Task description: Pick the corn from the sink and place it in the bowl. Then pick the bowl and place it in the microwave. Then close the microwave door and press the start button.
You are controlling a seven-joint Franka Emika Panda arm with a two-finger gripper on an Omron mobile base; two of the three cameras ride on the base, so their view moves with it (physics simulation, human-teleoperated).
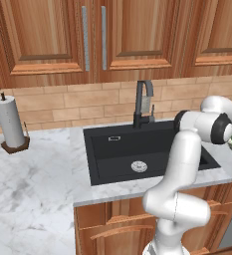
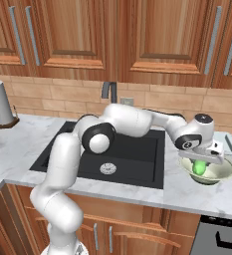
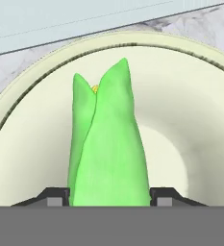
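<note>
Corn [image 3: 108, 144] sat nearest the hand cam, clamped between the fingers [image 3: 164, 196], partly open around it, husk tip toward 12 o'clock. It hung inside the bowl [image 3: 200, 125], above its floor. Bowl stood on marble worktop [image 2: 187, 194], at 3 o'clock from the black sink [image 2: 132, 154].
</note>
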